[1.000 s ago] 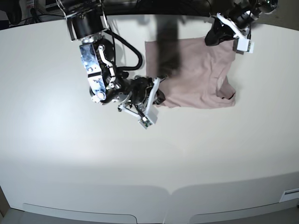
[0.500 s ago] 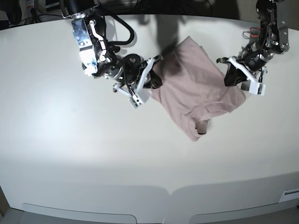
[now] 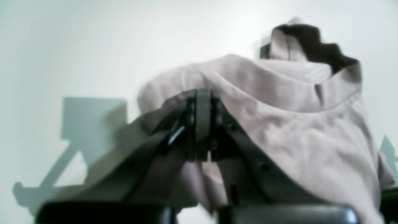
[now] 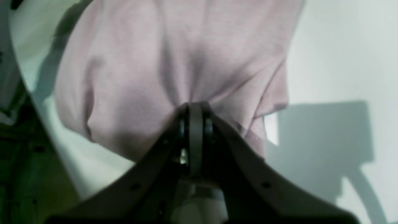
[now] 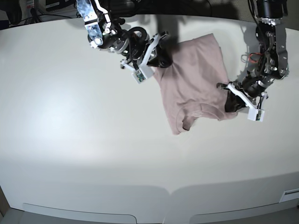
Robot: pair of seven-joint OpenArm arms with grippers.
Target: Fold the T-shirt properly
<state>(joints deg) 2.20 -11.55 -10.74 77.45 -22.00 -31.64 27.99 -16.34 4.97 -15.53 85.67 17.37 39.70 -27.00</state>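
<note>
Soft pink cotton, the T-shirt (image 5: 194, 79) looks light and limp, pinched at ten o'clock by the right gripper (image 5: 159, 58) and at four o'clock by the left gripper (image 5: 231, 100), so hem corners seem the safest holds.

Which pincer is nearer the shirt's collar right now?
Left. The left pincer grips the T-shirt beside the collar; the right pincer holds the far upper edge.

Bare table (image 5: 70, 140) seemingly lies open around the T-shirt (image 5: 196, 79).
</note>
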